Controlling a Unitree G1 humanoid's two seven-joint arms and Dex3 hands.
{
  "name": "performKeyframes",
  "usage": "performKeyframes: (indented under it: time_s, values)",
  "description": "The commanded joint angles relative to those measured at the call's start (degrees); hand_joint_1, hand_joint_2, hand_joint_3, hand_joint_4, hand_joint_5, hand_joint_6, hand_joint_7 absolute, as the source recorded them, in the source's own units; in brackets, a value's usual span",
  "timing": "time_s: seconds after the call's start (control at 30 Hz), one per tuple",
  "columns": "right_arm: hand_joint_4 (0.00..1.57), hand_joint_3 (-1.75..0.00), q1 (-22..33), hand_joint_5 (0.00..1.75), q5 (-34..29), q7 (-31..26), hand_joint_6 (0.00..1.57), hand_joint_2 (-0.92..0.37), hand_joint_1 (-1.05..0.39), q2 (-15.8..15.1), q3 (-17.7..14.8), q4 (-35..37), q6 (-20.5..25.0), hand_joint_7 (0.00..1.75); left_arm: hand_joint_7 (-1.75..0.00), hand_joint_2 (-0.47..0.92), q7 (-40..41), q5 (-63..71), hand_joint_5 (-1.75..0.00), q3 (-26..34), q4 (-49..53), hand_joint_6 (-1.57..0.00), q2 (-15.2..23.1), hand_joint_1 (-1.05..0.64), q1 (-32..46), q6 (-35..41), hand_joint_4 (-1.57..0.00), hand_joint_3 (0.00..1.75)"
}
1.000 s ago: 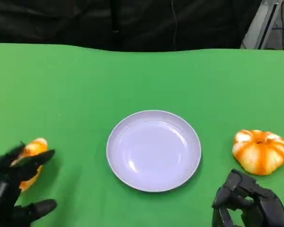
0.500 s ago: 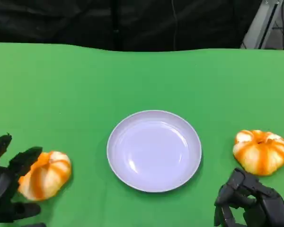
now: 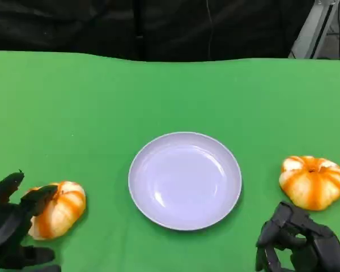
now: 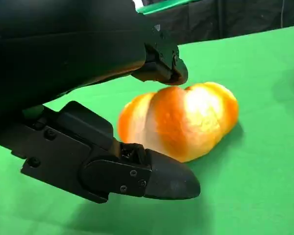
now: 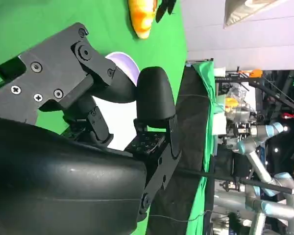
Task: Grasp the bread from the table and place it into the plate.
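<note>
Fingers (image 3: 37,198) of the left hand (image 3: 11,226) spread around the bread (image 3: 58,208) at lower left of the green bench (image 3: 170,96), apparently readying a lift toward the plate (image 3: 185,180) at centre.

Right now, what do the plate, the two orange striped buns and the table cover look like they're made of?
The plate looks like smooth pale lilac plastic or glazed ceramic: soft glints show on it. The bun by the left hand and the bun by the right hand look like glossy moulded plastic or foam, probably not real bread, given their even sheen and painted-looking stripes. The table cover looks like matte green cloth, with no shine.
</note>
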Motion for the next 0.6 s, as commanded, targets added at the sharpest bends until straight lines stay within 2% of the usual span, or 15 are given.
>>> performKeyframes:
  time_s: [0.03, 0.37, 0.6]
  values:
    - [0.82, -1.20, -0.08, 1.75, 0.39, -0.33, 0.74, -0.57, -0.15, -0.26, -0.42, -0.14, -0.25, 1.55, -0.01, 0.92, 0.58, -1.64, -0.02, -1.16, 3.00, -0.35, 0.30, -0.95, -2.29, 0.44, -0.14, 0.32]
    - [0.82, -1.19, -0.14, 1.75, 0.42, -0.40, 0.75, -0.57, -0.15, -0.11, -0.32, 0.17, -0.34, 1.54, -0.01, 0.92, 1.97, -3.23, -0.02, -3.73, 8.55, -0.37, 0.53, -0.92, -7.86, -0.77, -0.18, 0.30]
    - [0.82, -1.17, 0.00, 1.75, 0.01, -0.94, 0.75, -0.58, -0.16, -0.09, -0.20, -0.14, -0.38, 1.54, -0.02, 0.92, 3.33, -4.26, -0.04, -6.13, 16.87, -0.41, -0.77, -0.88, -12.54, -3.03, -0.24, 0.28]
